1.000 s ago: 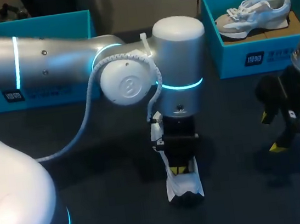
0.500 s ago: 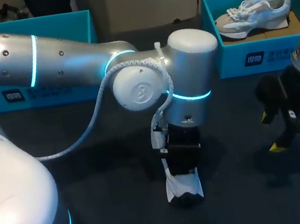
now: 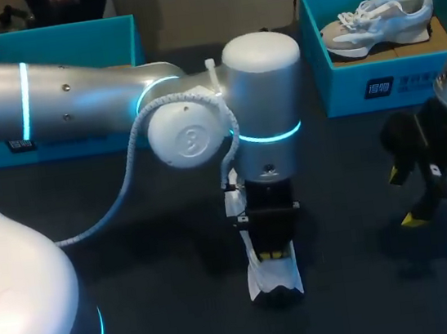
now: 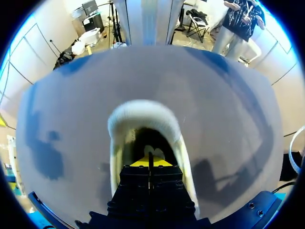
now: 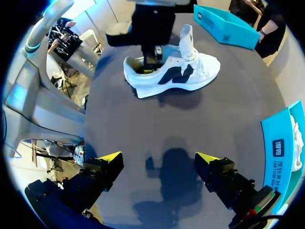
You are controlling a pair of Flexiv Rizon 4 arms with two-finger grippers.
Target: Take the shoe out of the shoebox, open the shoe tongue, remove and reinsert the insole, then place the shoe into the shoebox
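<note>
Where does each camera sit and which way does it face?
Head: above and behind, looking down on the table; shows the left gripper in the shoe, the right gripper apart.
Left wrist: on the left arm, looking into the shoe; its shut gripper shows.
Right wrist: on the right arm, looking across the table at the shoe; its open gripper shows.
All share the shoe.
</note>
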